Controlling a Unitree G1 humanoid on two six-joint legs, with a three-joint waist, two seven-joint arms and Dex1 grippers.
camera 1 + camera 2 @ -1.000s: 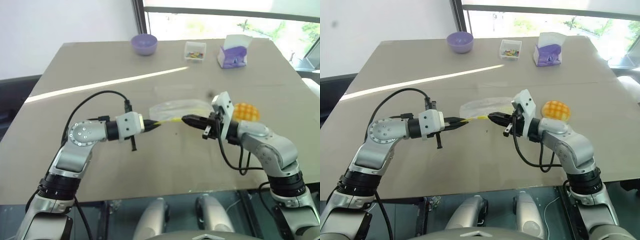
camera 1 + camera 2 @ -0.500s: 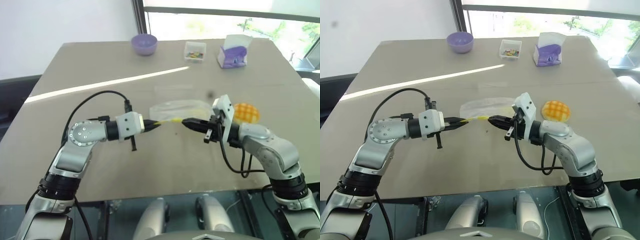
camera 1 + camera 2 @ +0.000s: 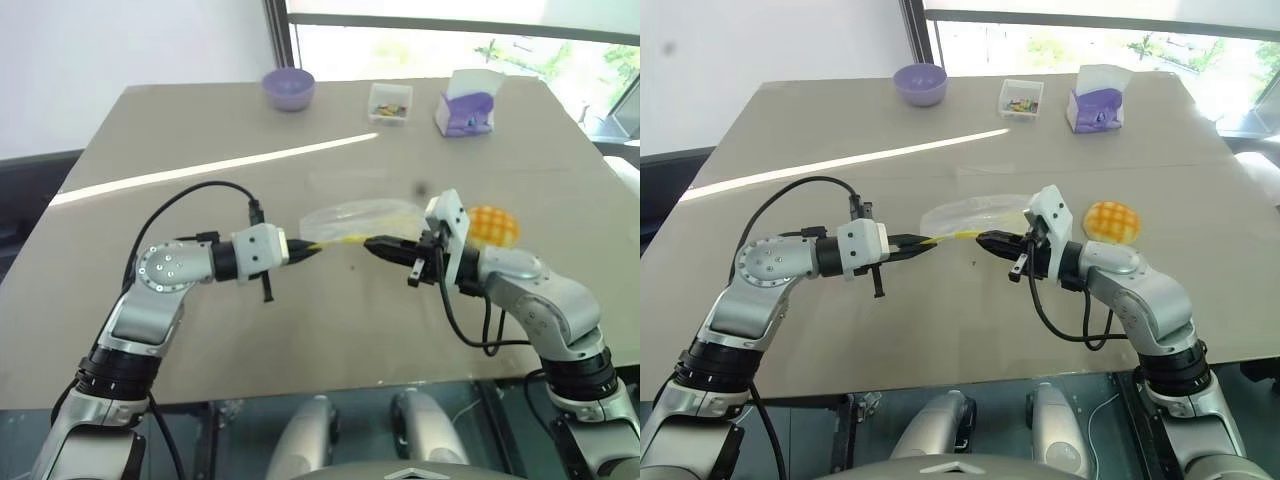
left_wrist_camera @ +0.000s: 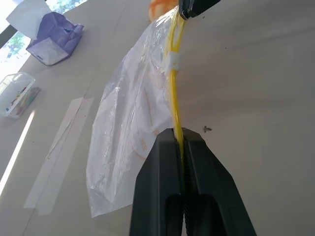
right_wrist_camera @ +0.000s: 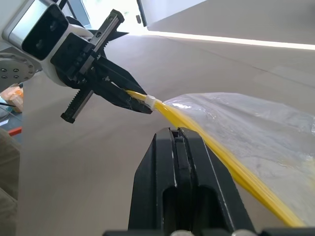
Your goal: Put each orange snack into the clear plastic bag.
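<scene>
A: Both claws, left (image 3: 312, 250) and right (image 3: 373, 243), were pinched shut, only the left one on the bag's (image 3: 360, 214) yellow strip, mid-tabletop.

B: The snack (image 3: 494, 224) sat right of it. With the mouth stretched flat, the seal could have stayed closed.

head cameras overlook the table (image 3: 200, 130); wrist cameras face inward, close.
</scene>
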